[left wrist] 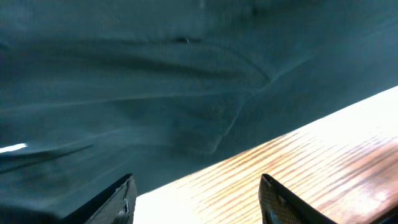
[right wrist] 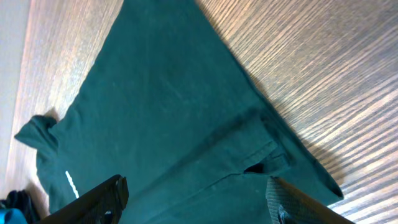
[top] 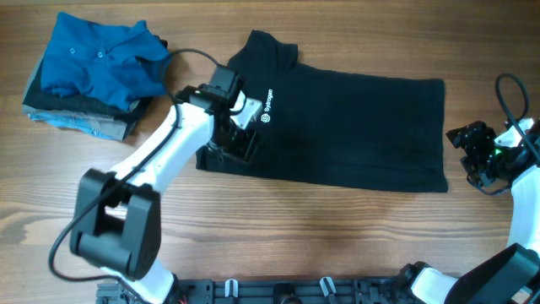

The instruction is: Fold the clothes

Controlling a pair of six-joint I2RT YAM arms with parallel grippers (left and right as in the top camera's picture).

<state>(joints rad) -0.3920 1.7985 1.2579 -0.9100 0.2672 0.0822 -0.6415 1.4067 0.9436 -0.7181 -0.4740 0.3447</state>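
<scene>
The black polo shirt [top: 354, 127] lies flat across the middle of the wooden bench [top: 337, 236]. Its collar [top: 268, 44] points toward 9 o'clock and its straight hem lies toward 3 o'clock. A small white logo [top: 264, 117] shows on the chest, close to the left arm's wrist.

The left tool [top: 239, 145] hangs over the shirt's edge at about 8 o'clock of the garment. In the left wrist view, the left tool [left wrist: 196, 199] has its two fingers [left wrist: 121, 202] apart with nothing clamped between them. Dark, wrinkled cloth lies ahead of them, and bare wood lies toward 4 o'clock.

The right tool [top: 474, 160] sits at 3 o'clock, just beside the hem and off the cloth. In the right wrist view, the right tool [right wrist: 196, 205] also has its fingers [right wrist: 106, 199] spread and empty. The shirt stretches away toward 10 o'clock, and a folded corner of the hem lies near the fingers.

At 10 o'clock on the bench, well apart from the shirt, a blue buttoned polo [top: 97, 59] tops a stack of grey and light-blue garments [top: 76, 118].
</scene>
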